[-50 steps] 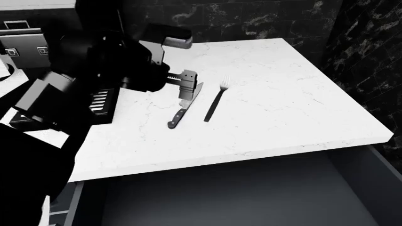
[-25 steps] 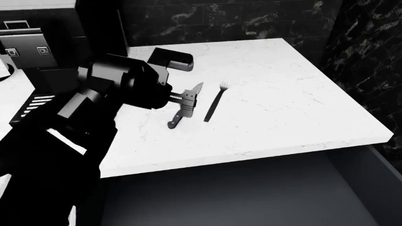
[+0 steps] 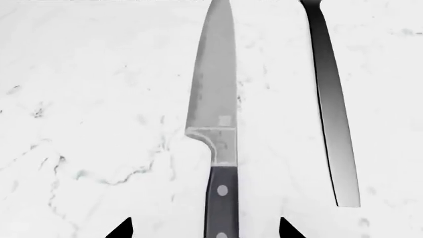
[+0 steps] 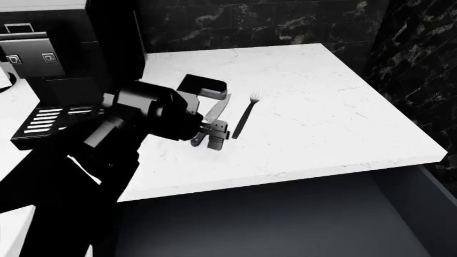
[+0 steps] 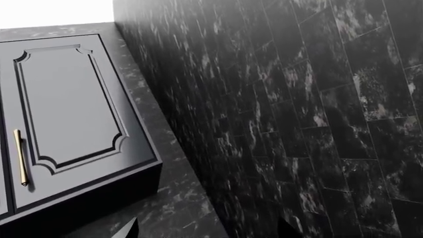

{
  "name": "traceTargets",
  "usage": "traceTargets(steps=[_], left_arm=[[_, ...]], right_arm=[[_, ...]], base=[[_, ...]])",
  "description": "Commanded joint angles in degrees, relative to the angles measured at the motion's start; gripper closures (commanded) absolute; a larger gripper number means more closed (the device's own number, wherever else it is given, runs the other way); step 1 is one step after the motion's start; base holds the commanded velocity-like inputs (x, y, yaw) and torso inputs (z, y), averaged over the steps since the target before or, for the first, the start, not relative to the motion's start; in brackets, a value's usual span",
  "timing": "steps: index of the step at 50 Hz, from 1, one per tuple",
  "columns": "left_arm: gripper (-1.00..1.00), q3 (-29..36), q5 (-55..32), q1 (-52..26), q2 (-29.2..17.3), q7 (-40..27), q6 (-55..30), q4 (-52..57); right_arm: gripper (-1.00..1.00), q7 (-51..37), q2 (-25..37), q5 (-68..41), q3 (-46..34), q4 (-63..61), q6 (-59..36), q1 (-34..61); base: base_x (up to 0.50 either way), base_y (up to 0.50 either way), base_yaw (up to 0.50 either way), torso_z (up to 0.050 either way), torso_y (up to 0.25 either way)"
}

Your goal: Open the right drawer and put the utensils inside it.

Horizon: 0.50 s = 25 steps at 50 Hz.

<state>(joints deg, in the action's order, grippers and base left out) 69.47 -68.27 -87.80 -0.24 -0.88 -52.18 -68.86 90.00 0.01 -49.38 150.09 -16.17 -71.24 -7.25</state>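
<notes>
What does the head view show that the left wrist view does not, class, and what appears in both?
Only the head view shows the open right drawer below the countertop's edge, the dark appliance at the back left, and the left arm with its end effector over the knife's handle. Only the left wrist view shows the rivets on that handle and the blade close up. Both show the knife and fork lying side by side, apart, on white marble.

White marble counter point(image 4: 343, 112) — perhaps a coffee machine point(image 4: 43, 59) left.

The knife point(image 3: 215, 99) had a silver blade, black riveted handle; the countertop point(image 4: 321, 107) was white, grey-veined; the wall point(image 5: 297, 99) black marble.
</notes>
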Motion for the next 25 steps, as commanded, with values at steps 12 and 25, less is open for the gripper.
traceTargets(steps=[12, 25], left_arm=[[1.0, 10.5, -11.6, 1.6, 0.2, -0.5, 2.7, -1.5], [1.0, 12.3, -16.9, 1.6, 0.2, -5.5, 3.0, -4.6]], right_arm=[[-1.0, 0.0, 0.0, 0.0, -0.5, 0.5, 0.1, -0.2], [-1.0, 0.0, 0.0, 0.0, -0.7, 0.6, 0.0, -0.4]], base=[[0.0, 0.0, 0.0, 0.0, 0.0], [0.0, 0.0, 0.0, 0.0, 0.0]])
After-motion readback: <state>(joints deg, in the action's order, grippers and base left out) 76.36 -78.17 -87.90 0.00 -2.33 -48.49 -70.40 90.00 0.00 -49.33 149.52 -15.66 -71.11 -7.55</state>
